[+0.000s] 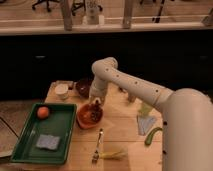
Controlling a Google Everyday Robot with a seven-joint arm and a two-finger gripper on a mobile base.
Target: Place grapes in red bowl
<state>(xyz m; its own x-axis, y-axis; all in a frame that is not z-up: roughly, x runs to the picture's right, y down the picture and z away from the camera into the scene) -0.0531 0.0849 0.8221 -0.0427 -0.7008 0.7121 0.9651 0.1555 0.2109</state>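
Grapes (92, 115) show as a small dark bunch at the right side of the red bowl (81, 121), just right of the green tray (30, 150). The gripper (95, 106) hangs directly over them; whether it grips or has released them, I cannot tell. They are probably light, soft and easily bruised, so best pinched gently at the stem.

Table (125, 137) bears tray (56, 125), red bowl (83, 122), fork (98, 145) — tool (95, 105) over bowl.
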